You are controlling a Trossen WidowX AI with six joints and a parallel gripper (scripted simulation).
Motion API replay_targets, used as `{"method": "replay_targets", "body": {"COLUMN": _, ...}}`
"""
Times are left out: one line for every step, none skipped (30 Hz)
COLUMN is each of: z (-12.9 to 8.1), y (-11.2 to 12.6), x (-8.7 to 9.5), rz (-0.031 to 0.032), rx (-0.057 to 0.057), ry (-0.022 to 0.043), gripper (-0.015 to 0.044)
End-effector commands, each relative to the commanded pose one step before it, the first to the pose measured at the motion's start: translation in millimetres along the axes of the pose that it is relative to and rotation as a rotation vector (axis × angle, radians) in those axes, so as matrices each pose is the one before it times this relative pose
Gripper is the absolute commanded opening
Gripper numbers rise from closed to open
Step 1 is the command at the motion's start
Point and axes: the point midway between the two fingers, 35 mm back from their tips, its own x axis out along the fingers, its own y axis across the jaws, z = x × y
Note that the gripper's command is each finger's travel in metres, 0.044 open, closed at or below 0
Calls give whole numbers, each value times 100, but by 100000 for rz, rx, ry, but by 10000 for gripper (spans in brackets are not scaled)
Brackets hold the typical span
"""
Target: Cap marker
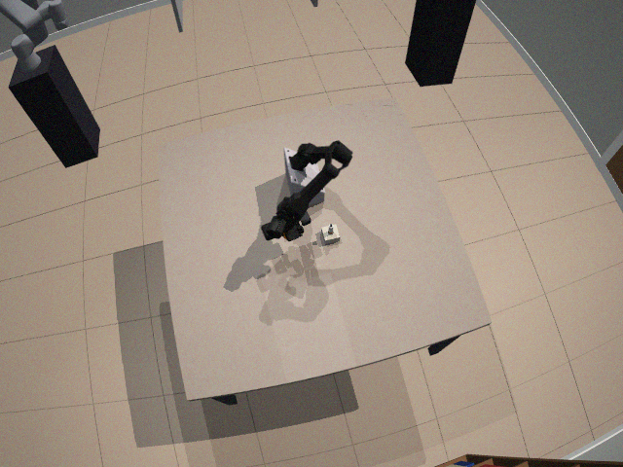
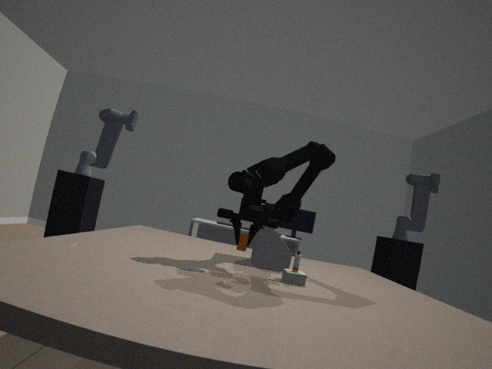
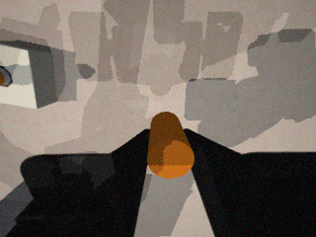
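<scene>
Orange cap [image 3: 169, 145] pinched between gripper [image 3: 168, 148] fingers | above table [image 2: 119, 317] | marker [image 2: 296, 262] in holder block [image 2: 294, 277] nearby

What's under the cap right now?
Open air: the cap, clamped in the gripper, hangs above the table. Its open underside is hidden.

The orange cap [image 2: 242, 241], a short cylinder, hung upright near the exterior frame's centre, clear of the tabletop. Right of it, well apart, the pale marker [image 2: 296, 262] stood upright in the white holder block [image 2: 294, 277].
</scene>
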Motion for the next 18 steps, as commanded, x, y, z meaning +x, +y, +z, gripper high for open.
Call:
{"method": "replay_targets", "body": {"z": 715, "y": 1061, "x": -610, "rz": -150, "rx": 397, "ry": -639, "gripper": 0}}
{"method": "replay_targets", "body": {"z": 170, "y": 294, "x": -126, "rz": -41, "rx": 20, "ry": 2, "gripper": 0}}
{"method": "replay_targets", "body": {"z": 167, "y": 297, "x": -124, "rz": -38, "rx": 19, "ry": 1, "gripper": 0}}
{"method": "replay_targets", "body": {"z": 163, "y": 300, "x": -123, "rz": -34, "rx": 18, "ry": 0, "gripper": 0}}
{"method": "replay_targets", "body": {"z": 160, "y": 303, "x": -122, "rz": -31, "rx": 17, "ry": -1, "gripper": 0}}
{"method": "replay_targets", "body": {"z": 156, "y": 305, "x": -120, "rz": -28, "rx": 17, "ry": -1, "gripper": 0}}
{"method": "replay_targets", "body": {"z": 152, "y": 308, "x": -119, "rz": -25, "rx": 16, "ry": -2, "gripper": 0}}
{"method": "replay_targets", "body": {"z": 148, "y": 310, "x": -118, "rz": -21, "rx": 15, "ry": -3, "gripper": 0}}
{"method": "replay_targets", "body": {"z": 144, "y": 312, "x": -116, "rz": -18, "rx": 14, "ry": -3, "gripper": 0}}
{"method": "replay_targets", "body": {"z": 141, "y": 314, "x": -115, "rz": -15, "rx": 14, "ry": -4, "gripper": 0}}
{"method": "replay_targets", "body": {"z": 137, "y": 317, "x": -114, "rz": -11, "rx": 13, "ry": -4, "gripper": 0}}
{"method": "replay_targets", "body": {"z": 133, "y": 319, "x": -112, "rz": -8, "rx": 12, "ry": -5, "gripper": 0}}
{"method": "replay_targets", "body": {"z": 129, "y": 321, "x": -111, "rz": -5, "rx": 12, "ry": -5, "gripper": 0}}
{"method": "replay_targets", "body": {"z": 125, "y": 323, "x": -110, "rz": -2, "rx": 11, "ry": -5, "gripper": 0}}
{"method": "replay_targets", "body": {"z": 121, "y": 325, "x": -108, "rz": 2, "rx": 10, "ry": -6, "gripper": 0}}
{"method": "replay_targets", "body": {"z": 117, "y": 327, "x": -107, "rz": 5, "rx": 10, "ry": -6, "gripper": 0}}
{"method": "replay_targets", "body": {"z": 113, "y": 329, "x": -106, "rz": 8, "rx": 9, "ry": -6, "gripper": 0}}
{"method": "replay_targets", "body": {"z": 109, "y": 331, "x": -105, "rz": 12, "rx": 9, "ry": -7, "gripper": 0}}
